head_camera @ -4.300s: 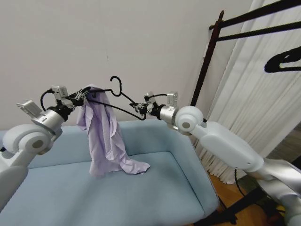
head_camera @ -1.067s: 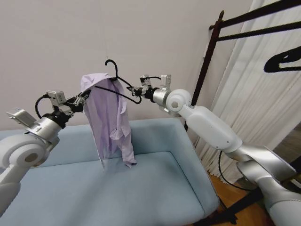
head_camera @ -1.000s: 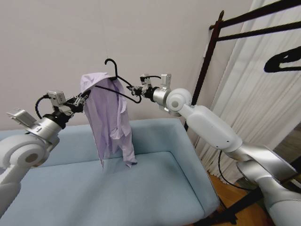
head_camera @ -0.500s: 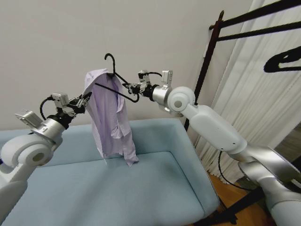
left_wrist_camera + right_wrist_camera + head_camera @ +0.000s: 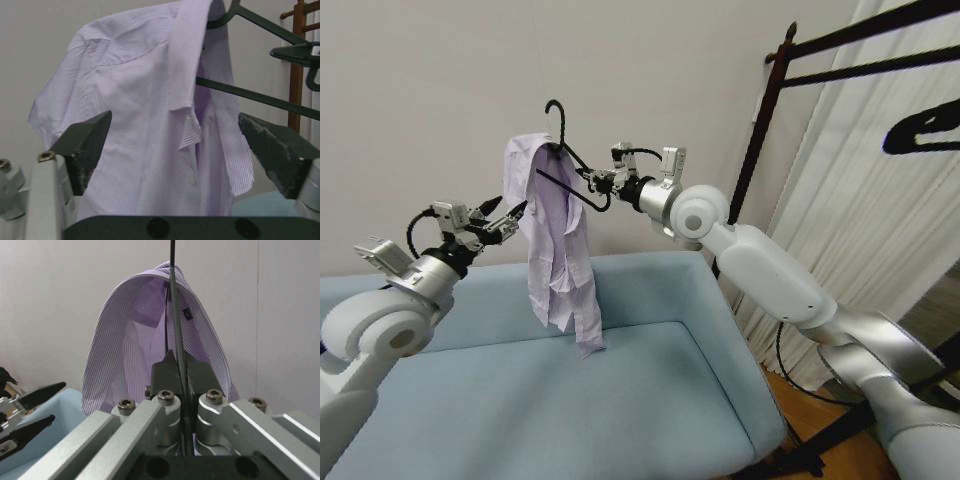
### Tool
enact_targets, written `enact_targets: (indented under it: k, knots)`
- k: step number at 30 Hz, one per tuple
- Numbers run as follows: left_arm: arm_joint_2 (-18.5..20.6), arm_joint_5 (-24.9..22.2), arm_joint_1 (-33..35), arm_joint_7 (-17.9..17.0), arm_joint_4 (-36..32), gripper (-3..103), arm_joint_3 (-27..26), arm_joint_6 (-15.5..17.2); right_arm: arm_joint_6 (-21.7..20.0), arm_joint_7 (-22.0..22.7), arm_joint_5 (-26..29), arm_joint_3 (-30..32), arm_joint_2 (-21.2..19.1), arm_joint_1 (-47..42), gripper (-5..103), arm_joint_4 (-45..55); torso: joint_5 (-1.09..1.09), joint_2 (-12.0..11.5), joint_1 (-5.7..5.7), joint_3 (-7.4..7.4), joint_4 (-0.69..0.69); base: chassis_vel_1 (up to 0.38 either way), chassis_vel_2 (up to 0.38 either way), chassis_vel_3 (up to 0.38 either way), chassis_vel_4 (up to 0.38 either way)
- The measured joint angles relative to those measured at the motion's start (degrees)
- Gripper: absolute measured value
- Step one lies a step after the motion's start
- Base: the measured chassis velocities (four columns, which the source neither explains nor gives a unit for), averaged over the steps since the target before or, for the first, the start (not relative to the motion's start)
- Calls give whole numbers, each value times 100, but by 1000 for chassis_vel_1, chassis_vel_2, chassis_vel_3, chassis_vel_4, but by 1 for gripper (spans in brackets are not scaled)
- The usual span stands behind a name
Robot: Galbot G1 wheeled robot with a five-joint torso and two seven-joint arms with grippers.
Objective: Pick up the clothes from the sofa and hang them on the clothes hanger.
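Note:
A lilac striped shirt (image 5: pixel 553 225) hangs over a black hanger (image 5: pixel 567 158), high above the sofa. My right gripper (image 5: pixel 593 181) is shut on the hanger's end and holds it up; in the right wrist view the rod (image 5: pixel 176 315) runs between the closed jaws, with the shirt (image 5: pixel 150 335) draped beyond. My left gripper (image 5: pixel 515 210) stands open just left of the shirt, apart from it. In the left wrist view its dark fingers (image 5: pixel 84 142) frame the shirt (image 5: pixel 145 130) and the hanger (image 5: pixel 250 92).
A light blue sofa (image 5: pixel 650 410) lies below. A dark wooden clothes rack (image 5: pixel 768 110) stands to the right, with another black hanger (image 5: pixel 920 132) on its bar. White curtains (image 5: pixel 860 230) hang behind it. A plain wall is at the back.
My right gripper has lifted the hanger and shirt higher. My left gripper has let go of the shirt, opened, and now sits lower to its left.

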Motion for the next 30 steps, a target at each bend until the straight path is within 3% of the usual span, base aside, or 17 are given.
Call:
enact_targets:
  k: [4,11,16,17,21,28,30]
  knots:
    - [287,-261,90,133,283,99,-285,-18,179,-670,-70,91,-290,-160,2,-84,0,0,0,0,-1,0,0,0,0]
    - [937,-924,-542,826,1250,100,-238,-34,367,-1300,-161,248,-513,-306,2,-198,0,0,1,0,-1,0,0,0,0]
    - [1457,-1645,-1489,2345,2440,100,31,283,455,-2056,-371,290,-638,-379,2,-299,1,0,0,0,-1,0,0,0,0]
    - [1457,-1645,-1489,2345,2440,100,31,283,455,-2056,-371,290,-638,-379,2,-299,1,0,0,0,-1,0,0,0,0]
    - [1798,-2106,-1831,3505,3231,100,270,673,422,-2617,-452,318,-664,-381,2,-405,0,0,0,0,0,0,0,0,0]
    - [2111,-2220,-1806,4006,3657,100,631,595,328,-2787,-503,320,-656,-359,2,-435,1,0,0,0,2,0,0,0,0]
    - [1803,-1735,-1909,3846,3418,100,827,502,267,-2729,-509,333,-638,-347,2,-438,-2,0,0,0,3,0,0,0,0]
